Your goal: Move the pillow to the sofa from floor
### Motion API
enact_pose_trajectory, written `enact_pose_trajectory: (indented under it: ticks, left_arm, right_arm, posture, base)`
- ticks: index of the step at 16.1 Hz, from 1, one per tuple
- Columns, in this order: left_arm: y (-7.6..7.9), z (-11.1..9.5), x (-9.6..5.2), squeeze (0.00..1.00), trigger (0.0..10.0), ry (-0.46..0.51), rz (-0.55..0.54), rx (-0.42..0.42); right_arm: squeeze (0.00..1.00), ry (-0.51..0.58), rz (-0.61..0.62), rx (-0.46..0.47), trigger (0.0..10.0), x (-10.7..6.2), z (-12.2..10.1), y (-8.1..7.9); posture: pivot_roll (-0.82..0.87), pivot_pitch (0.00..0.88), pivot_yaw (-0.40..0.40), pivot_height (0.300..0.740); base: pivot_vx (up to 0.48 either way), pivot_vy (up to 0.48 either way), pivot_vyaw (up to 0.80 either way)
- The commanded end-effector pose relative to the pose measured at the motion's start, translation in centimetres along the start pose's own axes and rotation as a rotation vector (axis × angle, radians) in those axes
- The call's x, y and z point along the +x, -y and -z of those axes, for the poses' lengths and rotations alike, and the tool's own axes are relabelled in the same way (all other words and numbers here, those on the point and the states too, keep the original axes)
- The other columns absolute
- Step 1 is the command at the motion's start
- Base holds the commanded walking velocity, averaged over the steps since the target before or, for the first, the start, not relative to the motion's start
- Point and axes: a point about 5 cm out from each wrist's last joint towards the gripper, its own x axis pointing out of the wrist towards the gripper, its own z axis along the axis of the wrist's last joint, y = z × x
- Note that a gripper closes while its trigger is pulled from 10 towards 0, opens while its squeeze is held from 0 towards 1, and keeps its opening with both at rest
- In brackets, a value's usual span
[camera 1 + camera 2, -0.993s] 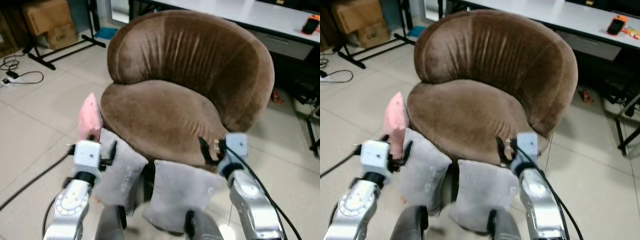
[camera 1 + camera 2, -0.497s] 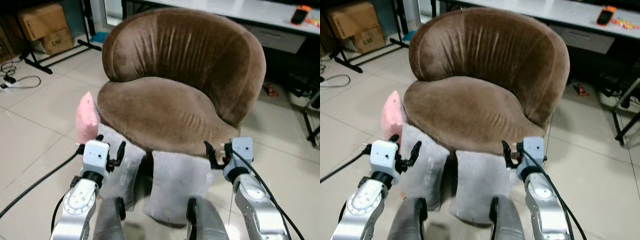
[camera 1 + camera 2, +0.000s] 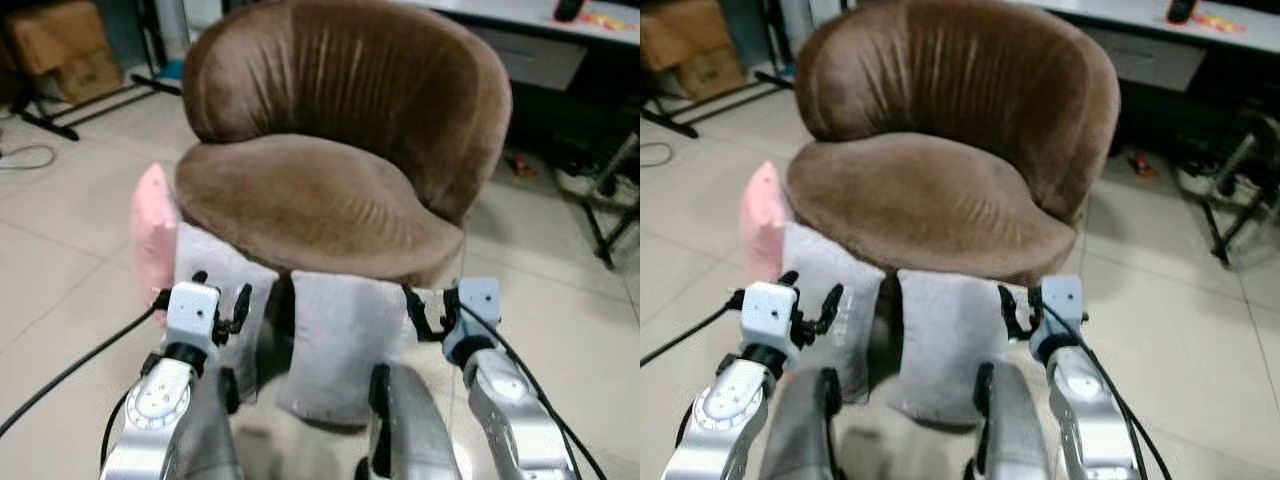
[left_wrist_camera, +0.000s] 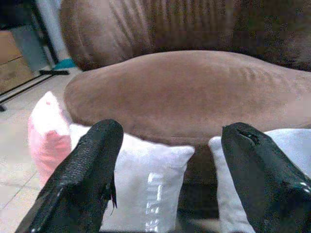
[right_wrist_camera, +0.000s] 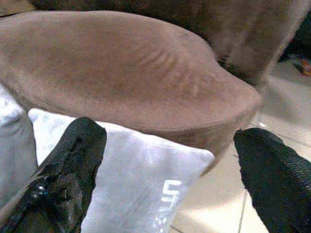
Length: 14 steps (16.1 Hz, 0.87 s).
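Tiled floor; grey pillow seemingly between spread left gripper, right gripper

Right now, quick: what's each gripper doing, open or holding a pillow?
Left gripper: open, holding nothing, facing the grey pillows.
Right gripper: open, holding nothing, at the other grey pillow.

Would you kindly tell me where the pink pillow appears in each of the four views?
Left eye view: pink pillow at mid-left, beside the brown sofa.
Right eye view: at the left edge.
Left wrist view: lower left, behind one black finger.
Right wrist view: not in it.
Shared landmark: the sofa's seat cushion.
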Motion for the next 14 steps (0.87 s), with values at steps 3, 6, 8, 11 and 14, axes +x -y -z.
enact_pose_trajectory:
  ticks: [3, 6, 8, 11, 14]
  left_arm:
    - [-0.1, 0.1, -0.1, 0.0, 10.0, -0.006, -0.006, 0.015]
    - [-0.3, 0.1, -0.2, 0.0, 10.0, -0.005, -0.008, 0.018]
    - [-0.3, -0.1, -0.1, 0.0, 10.0, 0.006, 0.004, 0.003]
    - [-0.4, -0.2, -0.1, 0.0, 10.0, 0.012, 0.001, 0.0]
    - [0.4, 0.0, -0.1, 0.0, 10.0, -0.008, 0.11, 0.061]
  right_arm:
    - [0.0, -0.028, -0.024, -0.002, 10.0, 0.7, 0.2, -0.4]
    - [0.0, -0.024, -0.049, -0.041, 10.0, 1.1, 0.0, -0.8]
    - [0.0, -0.016, -0.075, -0.051, 10.0, 1.2, -0.2, -1.2]
    - [0.0, -0.001, -0.066, 0.013, 10.0, 1.4, -0.2, -1.2]
    - [1.0, -0.044, -0.11, 0.114, 10.0, 2.1, 0.5, -1.3]
  posture:
    - [-0.01, 0.0, -0.073, 0.442]
    - [-0.01, 0.0, -0.069, 0.442]
    - [-0.02, 0.0, -0.065, 0.442]
    - [-0.01, 0.0, -0.063, 0.442]
    - [0.0, 0.0, -0.05, 0.442]
  base:
    - [0.0, 0.0, 0.0]
    - [0.0, 0.0, 0.0]
    - [0.0, 0.0, 0.4]
    - [0.0, 0.0, 0.53]
    - [0.0, 0.0, 0.0]
